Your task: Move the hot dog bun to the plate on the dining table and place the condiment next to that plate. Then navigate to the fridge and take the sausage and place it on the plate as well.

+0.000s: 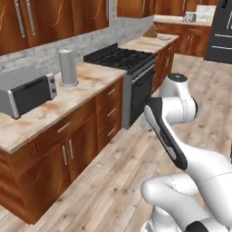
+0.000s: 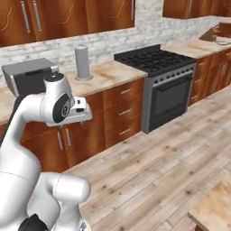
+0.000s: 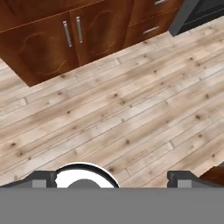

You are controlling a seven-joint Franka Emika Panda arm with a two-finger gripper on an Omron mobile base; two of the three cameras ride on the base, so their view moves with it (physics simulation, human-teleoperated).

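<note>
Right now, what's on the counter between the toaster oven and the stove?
A tall grey cylinder stands on the counter between the toaster oven and the stove; both base views show it.

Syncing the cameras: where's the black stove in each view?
Left base view: stove upper centre, right of the grey canister.
Right base view: stove upper right, again right of the canister.
Hand view: a dark corner at top right, probably its base.
Shared landmark: the canister on the counter.
</note>
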